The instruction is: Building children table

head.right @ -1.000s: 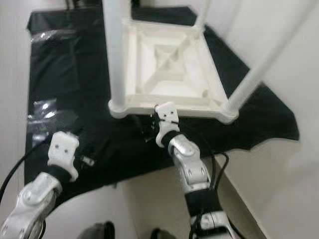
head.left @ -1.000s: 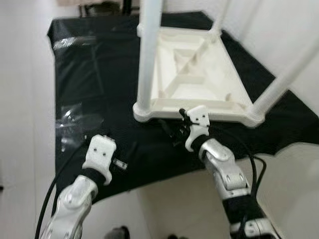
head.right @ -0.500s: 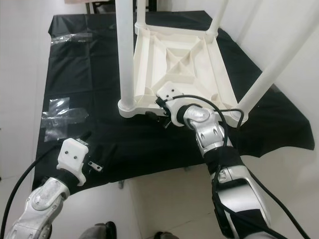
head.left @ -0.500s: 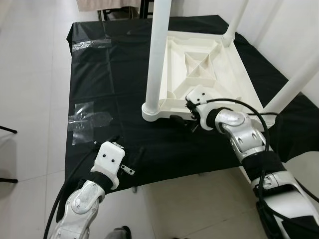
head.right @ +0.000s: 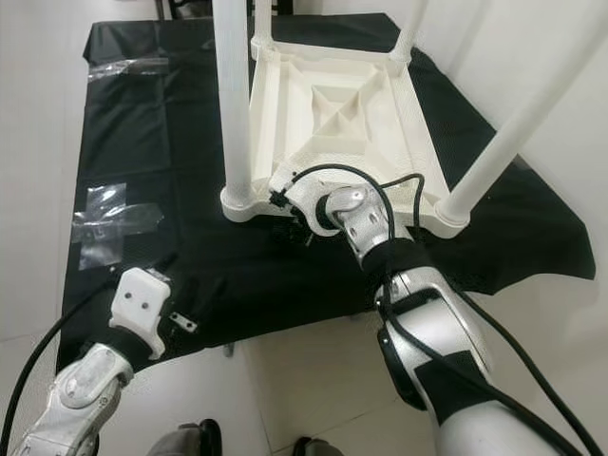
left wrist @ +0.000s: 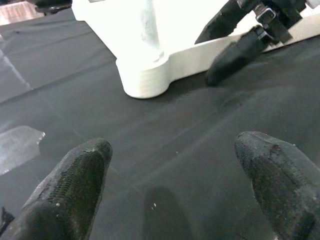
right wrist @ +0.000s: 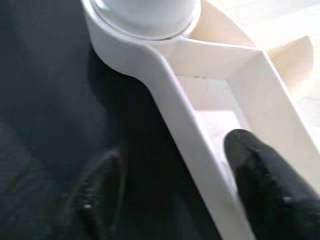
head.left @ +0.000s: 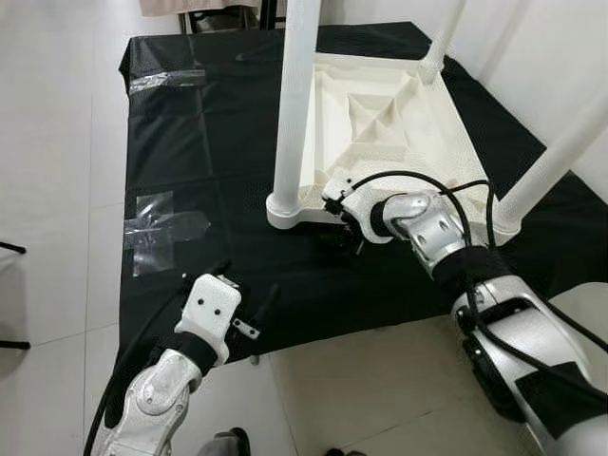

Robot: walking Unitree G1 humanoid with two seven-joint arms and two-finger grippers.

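The right gripper (right wrist: pixel 175 175) has swung in over the last second and now straddles the near rim of the upturned white table (head.left: pixel 399 123), one finger inside the frame, one outside on the black sheet (head.left: pixel 180 142), spread, not yet pinching. The table lies top-down with its legs (head.left: pixel 294 95) up. The left gripper (left wrist: pixel 170 190) hovers spread above the sheet nearby. A grip on the rim looks imminent.

Left hand (head.left: pixel 249 306) spread low; right hand (head.left: pixel 344 228) spread, reaching forward.
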